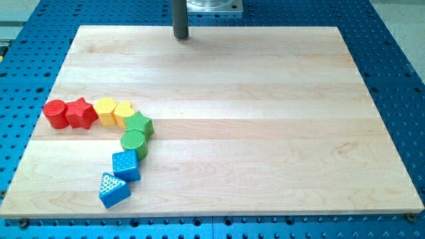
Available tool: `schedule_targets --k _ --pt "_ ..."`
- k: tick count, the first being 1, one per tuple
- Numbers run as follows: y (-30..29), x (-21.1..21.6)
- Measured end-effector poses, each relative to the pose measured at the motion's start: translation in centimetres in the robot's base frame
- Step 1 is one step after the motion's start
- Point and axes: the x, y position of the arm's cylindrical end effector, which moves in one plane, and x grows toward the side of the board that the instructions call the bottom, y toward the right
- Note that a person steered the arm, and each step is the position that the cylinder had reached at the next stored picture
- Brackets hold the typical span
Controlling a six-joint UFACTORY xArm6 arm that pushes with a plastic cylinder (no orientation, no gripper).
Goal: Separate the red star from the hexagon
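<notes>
The red star (81,113) lies at the view's left on the wooden board (265,119). It touches a red cylinder (56,113) on its left and a yellow hexagon (105,111) on its right. A second yellow block (124,113) sits right of the hexagon. My tip (180,36) is at the view's top edge of the board, far above and to the right of the blocks, touching none.
A green star (139,124) and a green cylinder (133,143) continue the chain downward, then a blue cube (125,164) and a blue triangle (113,190) near the view's bottom. A blue perforated table (398,66) surrounds the board.
</notes>
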Motion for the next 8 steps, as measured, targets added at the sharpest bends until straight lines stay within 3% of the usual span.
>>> schedule_targets --k 2,4,7,8 --pt "0.4 1.8" --pt "-1.7 8.2" --pt "-2.9 8.8" --pt "-9.7 12.7"
